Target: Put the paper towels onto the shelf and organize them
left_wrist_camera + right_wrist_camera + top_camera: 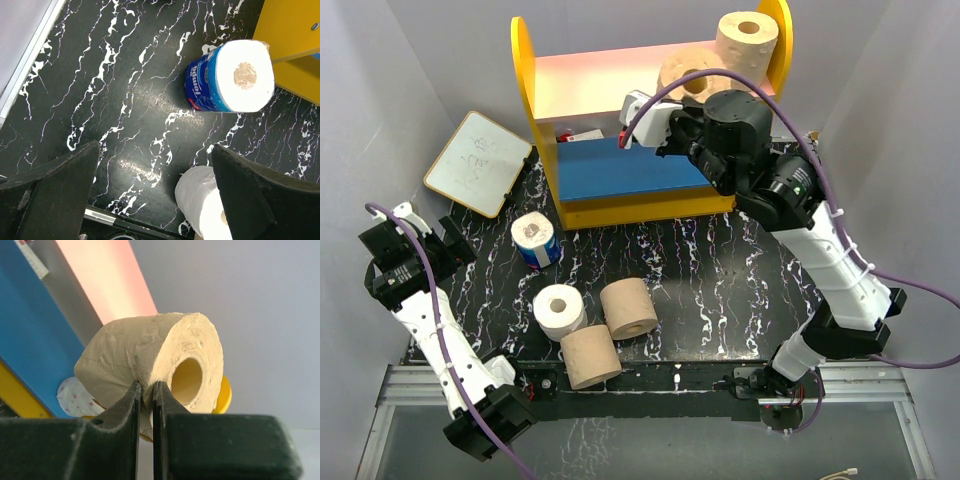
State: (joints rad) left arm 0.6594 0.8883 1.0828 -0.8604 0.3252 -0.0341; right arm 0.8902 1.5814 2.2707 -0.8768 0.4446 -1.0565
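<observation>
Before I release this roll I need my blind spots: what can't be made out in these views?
Top view: the right arm hides the blue lower board's right end; anything there is unseen.
Top view: items at its back are too small to identify.
Right wrist: the right tool blocks the held tan roll's underside; contact with the pink board is unclear.
Left wrist: the bottom edge and a tool finger cut off the white roll.

The desk (pixel 720 260) is black with white veins; the shelf (pixel 640 208) is yellow, pink and blue; four rolls are tan.
</observation>
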